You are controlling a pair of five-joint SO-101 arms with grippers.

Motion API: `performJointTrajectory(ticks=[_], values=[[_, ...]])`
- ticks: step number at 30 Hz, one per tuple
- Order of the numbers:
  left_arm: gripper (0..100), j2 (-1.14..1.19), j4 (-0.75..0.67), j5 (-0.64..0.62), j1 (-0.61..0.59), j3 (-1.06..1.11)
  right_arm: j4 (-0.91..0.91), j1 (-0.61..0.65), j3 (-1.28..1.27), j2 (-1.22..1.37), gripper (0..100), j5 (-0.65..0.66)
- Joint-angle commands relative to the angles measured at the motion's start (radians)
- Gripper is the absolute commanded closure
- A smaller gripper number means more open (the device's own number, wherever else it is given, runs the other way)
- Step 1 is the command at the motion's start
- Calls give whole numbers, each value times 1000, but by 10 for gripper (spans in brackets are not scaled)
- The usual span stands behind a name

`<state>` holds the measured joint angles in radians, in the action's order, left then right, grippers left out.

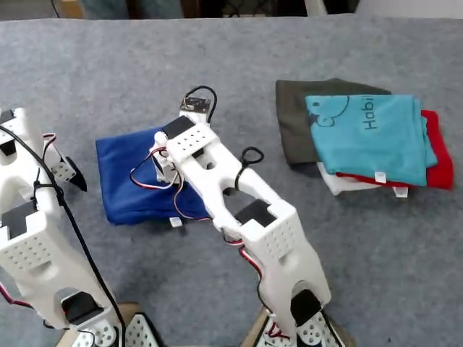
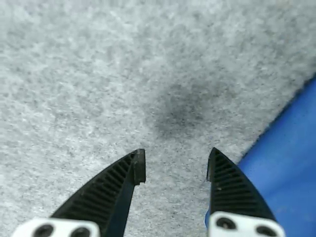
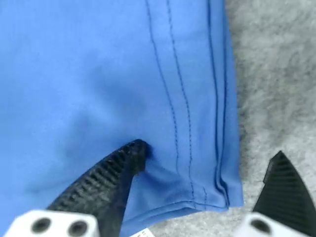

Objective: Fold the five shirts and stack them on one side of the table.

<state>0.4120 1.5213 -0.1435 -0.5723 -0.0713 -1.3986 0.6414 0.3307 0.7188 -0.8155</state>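
A folded blue shirt (image 1: 130,177) lies left of the table's middle. My right gripper (image 3: 210,153) is open at its hemmed edge, one finger (image 3: 126,160) pressing on the blue cloth (image 3: 98,74) and the other over the felt beside it. In the high view the right arm (image 1: 217,166) covers part of that shirt. My left gripper (image 2: 175,165) is open over bare grey felt, with the blue shirt's edge (image 2: 286,148) just beside it; in the high view it sits at the left (image 1: 71,173). At the right, a teal shirt (image 1: 372,137) tops a stack of red (image 1: 440,163), white (image 1: 340,184) and dark grey (image 1: 293,119) shirts.
Grey felt (image 1: 108,65) covers the whole table. Both arm bases stand at the near edge. A small white label (image 1: 176,222) sticks out of the blue shirt's near edge. A strip of open felt separates the blue shirt from the stack.
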Motion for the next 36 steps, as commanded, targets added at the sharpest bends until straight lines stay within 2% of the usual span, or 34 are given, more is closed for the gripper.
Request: performJointTrajectory(ticks=[1, 5, 7, 13, 16, 20, 25, 29, 36], values=[[777, -11, 11, 17, -8, -47, -12, 17, -35, 44, 642, -11], [777, -11, 11, 38, -10, -45, -14, 15, -42, 44, 803, 9], [776, -11, 12, 32, -10, -47, -14, 15, -41, 44, 864, 72], [773, -9, 81, 31, -7, -110, -46, 11, -39, 44, 913, 107], [773, -11, 123, 31, -2, -188, -51, 11, -36, 42, 988, 138], [773, -5, 189, 31, 1, -337, -52, 11, -38, 38, 985, 155], [772, -3, 224, 31, 70, -470, -51, 12, -35, 36, 985, 158], [772, -2, 221, 26, 131, -483, -52, -29, -31, 19, 985, 160], [772, 0, 216, -54, 117, -481, -155, -110, 28, -131, 985, 235]])
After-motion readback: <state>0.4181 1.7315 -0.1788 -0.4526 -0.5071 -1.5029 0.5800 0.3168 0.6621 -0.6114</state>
